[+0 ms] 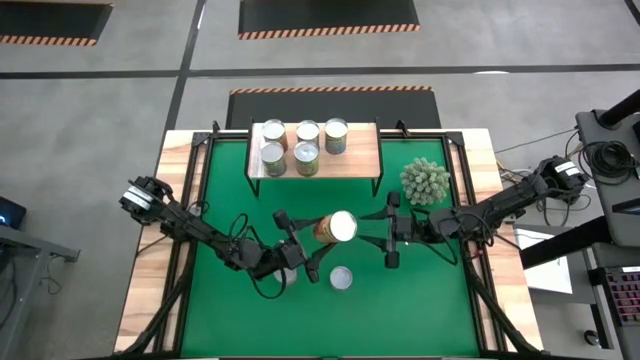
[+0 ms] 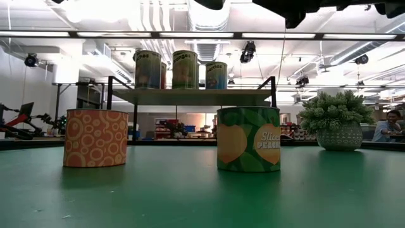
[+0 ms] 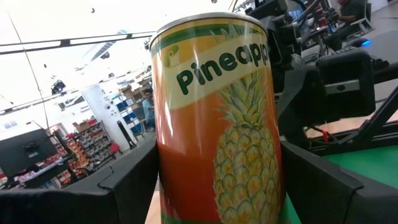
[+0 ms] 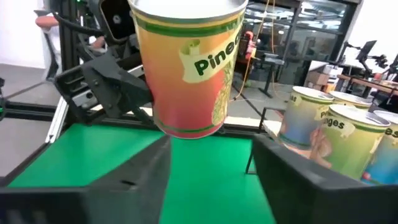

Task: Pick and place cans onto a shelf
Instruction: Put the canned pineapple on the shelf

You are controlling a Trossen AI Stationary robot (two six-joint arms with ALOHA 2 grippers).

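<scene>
Cans, five of them, sit on the shelf; left claw holds a pineapple can; right claw is half open.

A: non-task stuff in the overhead shot?
B: green mat covers the middle of the wood table. spiky pale-green plant right of centre, on the mat.
A: low cam?
B: same plant in a pale textured pot, right side of frame. person at far right edge, background. ceiling strip lights across the top.
A: floor?
B: black mats with hazard-stripe edges, top of overhead frame.
</scene>
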